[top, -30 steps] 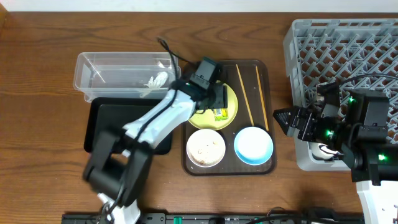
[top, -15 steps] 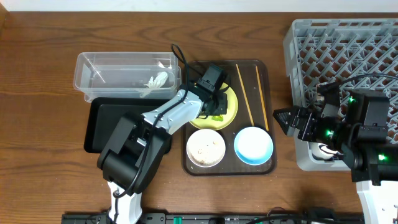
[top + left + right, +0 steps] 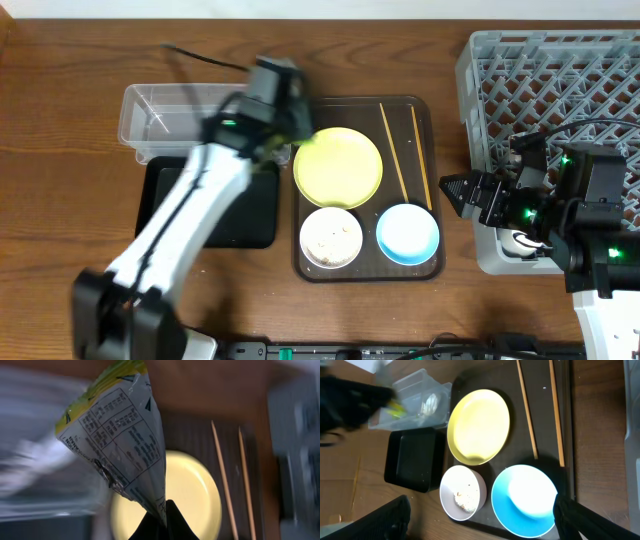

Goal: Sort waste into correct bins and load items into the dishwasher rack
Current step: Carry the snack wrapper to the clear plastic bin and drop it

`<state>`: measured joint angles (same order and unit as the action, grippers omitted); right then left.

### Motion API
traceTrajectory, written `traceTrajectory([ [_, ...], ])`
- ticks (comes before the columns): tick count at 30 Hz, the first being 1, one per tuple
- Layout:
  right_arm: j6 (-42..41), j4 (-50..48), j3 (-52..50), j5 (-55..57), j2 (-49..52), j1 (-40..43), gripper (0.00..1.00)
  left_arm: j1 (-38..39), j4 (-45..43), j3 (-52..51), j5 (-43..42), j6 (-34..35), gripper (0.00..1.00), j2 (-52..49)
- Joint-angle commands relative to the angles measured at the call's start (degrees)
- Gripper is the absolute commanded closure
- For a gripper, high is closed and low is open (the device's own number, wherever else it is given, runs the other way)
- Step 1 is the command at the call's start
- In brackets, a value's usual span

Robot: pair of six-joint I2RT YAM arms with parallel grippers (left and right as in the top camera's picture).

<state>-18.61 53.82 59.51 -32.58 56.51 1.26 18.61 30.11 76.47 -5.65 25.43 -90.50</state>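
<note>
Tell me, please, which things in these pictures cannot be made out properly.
- Overhead: the left gripper is motion-blurred; how its jaws stand is unclear.
- Left wrist: the snack wrapper covers much of the blurred clear tub; the wrapper's print is unreadable.
- Overhead: the small white cup is mostly hidden under the right arm.
- Right wrist: the bottom edge cuts off most of the right gripper.

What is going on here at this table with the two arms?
The left end effector pinches the snack wrapper by one corner and holds it in the air between the clear tub and the yellow plate, which is bare. The white bowl with rice bits, the blue bowl and the chopsticks lie on the serving tray. The right end effector waits open beside the dishwasher rack, holding nothing.
</note>
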Motion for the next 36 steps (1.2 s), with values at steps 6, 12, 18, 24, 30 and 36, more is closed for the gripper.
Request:
traceTrajectory([
  [6, 0.9, -0.09, 0.48, -0.24, -0.13, -0.85, 0.11, -7.17, 0.83, -0.26, 5.7, -4.57, 0.67, -4.09],
  [12, 0.9, 0.2, 0.48, -0.24, -0.13, -0.85, 0.11, -7.56, 2.27, -0.17, 2.49, -5.49, 0.28, -2.8],
  [18, 0.92, 0.2, 0.48, -0.2, -0.13, -0.85, 0.1, -5.18, 9.18, -0.2, -2.38, -5.25, 0.26, 2.86],
  [24, 0.96, 0.17, 0.48, 1.51, -0.13, -0.85, 0.1, 2.43, 18.62, -0.2, 0.11, -5.27, 0.3, 6.73],
  [30, 0.9, 0.28, 0.48, 1.49, -0.13, -0.85, 0.1, 3.91, 12.9, -0.22, 22.32, -6.71, 0.93, 5.27],
  [36, 0.85, 1.25, 0.48, 1.49, -0.13, -0.85, 0.1, -0.63, 4.57, -0.22, 16.41, -11.89, 0.94, -1.18],
])
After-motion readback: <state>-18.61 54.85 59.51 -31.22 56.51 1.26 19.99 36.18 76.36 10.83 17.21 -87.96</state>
